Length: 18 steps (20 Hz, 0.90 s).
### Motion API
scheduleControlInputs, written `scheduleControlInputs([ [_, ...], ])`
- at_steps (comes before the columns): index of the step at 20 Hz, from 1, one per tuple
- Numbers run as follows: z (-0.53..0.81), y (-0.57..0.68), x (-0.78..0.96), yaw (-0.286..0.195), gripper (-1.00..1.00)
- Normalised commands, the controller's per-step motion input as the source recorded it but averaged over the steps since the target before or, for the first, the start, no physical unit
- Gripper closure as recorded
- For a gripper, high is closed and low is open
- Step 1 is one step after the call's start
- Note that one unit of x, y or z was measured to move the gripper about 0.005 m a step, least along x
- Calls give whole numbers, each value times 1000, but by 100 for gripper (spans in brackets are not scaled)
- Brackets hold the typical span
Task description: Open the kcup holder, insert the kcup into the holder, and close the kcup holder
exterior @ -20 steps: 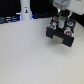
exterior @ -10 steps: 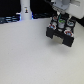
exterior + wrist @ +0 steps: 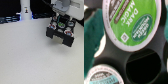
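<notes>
While the arm hung over the kcup holder (image 3: 61,31) at the far right of the exterior view, the job looked roughly midway. The unit's pod slots lay exposed in the wrist view, so opening appeared done. The kcup (image 3: 132,22), green-topped w/ "Dark Magic" lettering, sat close under the wrist cam, above the black rack (image 3: 134,62), w/ an empty round slot just beside it. Whether it was seated or held clear of a slot couldn't be told. The gripper (image 3: 60,22) was too blurred and hidden to say if its jaws stood apart or pinched the pod. A second, white-lidded pod (image 3: 103,77) occupied another slot. Left, by this view: confirm seating, release, shut the holder.
</notes>
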Motion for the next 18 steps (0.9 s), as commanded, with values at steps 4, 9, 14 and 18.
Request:
scheduleControlInputs([
  [4,404,-8,208,100,-100],
  [9,487,-241,357,108,-100],
  [14,429,-378,430,91,-100],
  [18,350,-459,602,26,-100],
])
